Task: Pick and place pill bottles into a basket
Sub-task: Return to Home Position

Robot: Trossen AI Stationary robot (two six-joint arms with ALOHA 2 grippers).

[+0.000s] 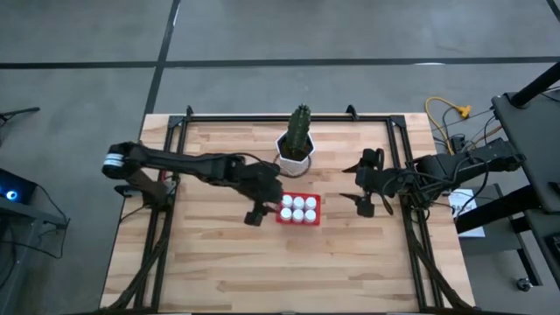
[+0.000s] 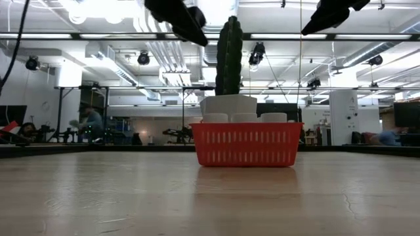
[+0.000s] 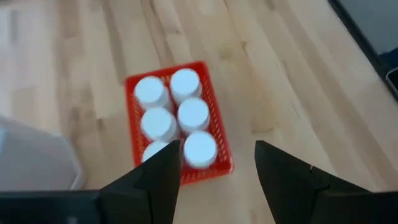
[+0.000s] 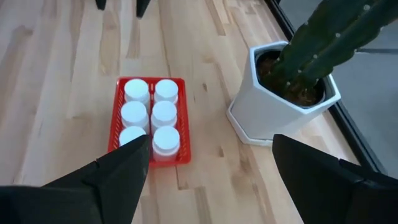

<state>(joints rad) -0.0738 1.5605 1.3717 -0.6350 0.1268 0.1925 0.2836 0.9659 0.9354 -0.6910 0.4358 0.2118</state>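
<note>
— From above, what do we have?
— We see the red basket near the middle of the wooden table. All six white pill bottles stand inside it in two rows of three. The left gripper hangs just beside the basket, on the left arm's side. The right gripper is off to the other side, apart from the basket. Behind the basket stands the white pot with its cactus.

— And at table height?
— We find the basket sitting flat on the wood, with white caps showing over its rim and the pot and cactus rising behind. Dark arm parts hang at the top edge, clear of everything. We cannot judge the fingers from here.

— The left wrist?
— We look past two spread fingers with nothing between them. The basket lies ahead, and one bottle is partly hidden by a finger.

— The right wrist?
— Again we see fingers wide apart and empty. The full basket lies beyond them, with the pot near it but not touching.
</note>
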